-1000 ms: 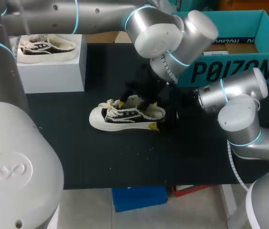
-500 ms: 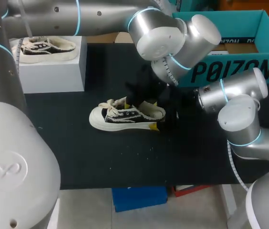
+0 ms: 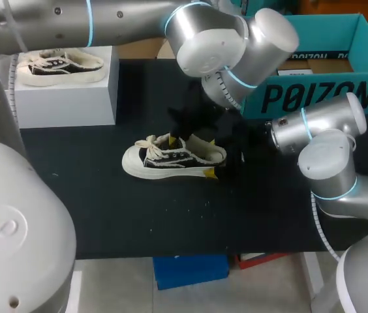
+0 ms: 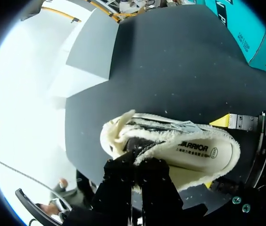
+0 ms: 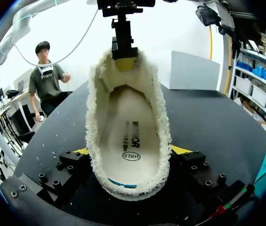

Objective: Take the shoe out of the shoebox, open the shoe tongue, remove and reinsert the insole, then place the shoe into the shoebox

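From the head view, the shoe (image 3: 171,160) is lying on its sole on the table (image 3: 106,208), well short of the shoebox (image 3: 314,98), with its long axis running from the right gripper (image 3: 211,156) at the heel towards the toe. The left gripper (image 3: 173,135) has closed at the lacing end and is rising slightly, so the left arm is the nearer one to the tongue. In the left wrist view, the left gripper (image 4: 134,165) is pointing down at a slant, its fingers drawn narrow with the tips lost under the shoe's (image 4: 185,150) collar, and the insole (image 4: 203,150) is lying just ahead of them towards the heel. In the right wrist view, the right gripper (image 5: 130,150) is reaching in level, its fingers standing wide and clamping the heel from both sides. At the far end of the opening the left gripper (image 5: 125,63) is hanging at a slant, seemingly pinching the tongue (image 5: 108,77).
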`<act>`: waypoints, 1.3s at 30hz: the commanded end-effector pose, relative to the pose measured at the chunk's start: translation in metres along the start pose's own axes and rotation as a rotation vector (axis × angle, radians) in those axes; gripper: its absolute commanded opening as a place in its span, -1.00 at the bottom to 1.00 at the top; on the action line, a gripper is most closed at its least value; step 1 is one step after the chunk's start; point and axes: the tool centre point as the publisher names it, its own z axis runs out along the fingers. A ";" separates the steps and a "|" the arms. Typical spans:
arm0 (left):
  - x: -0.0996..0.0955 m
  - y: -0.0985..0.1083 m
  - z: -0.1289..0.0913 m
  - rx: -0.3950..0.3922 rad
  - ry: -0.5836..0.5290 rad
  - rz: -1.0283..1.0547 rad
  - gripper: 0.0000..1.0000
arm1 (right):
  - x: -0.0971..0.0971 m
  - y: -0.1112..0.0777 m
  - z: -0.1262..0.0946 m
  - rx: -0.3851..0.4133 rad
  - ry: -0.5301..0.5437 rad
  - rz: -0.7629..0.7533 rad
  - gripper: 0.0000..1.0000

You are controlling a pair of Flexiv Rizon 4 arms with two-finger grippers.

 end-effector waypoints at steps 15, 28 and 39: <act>-0.052 0.010 0.013 0.018 0.018 -0.112 -1.00 | -0.001 -0.003 0.002 0.000 0.000 0.001 -1.00; -0.067 0.018 0.041 -0.023 0.017 -0.150 -1.00 | -0.001 -0.003 0.002 0.000 0.000 0.001 -1.00; -0.085 0.019 0.057 -0.046 0.041 -0.181 1.00 | -0.001 -0.003 0.002 0.000 0.000 0.001 -1.00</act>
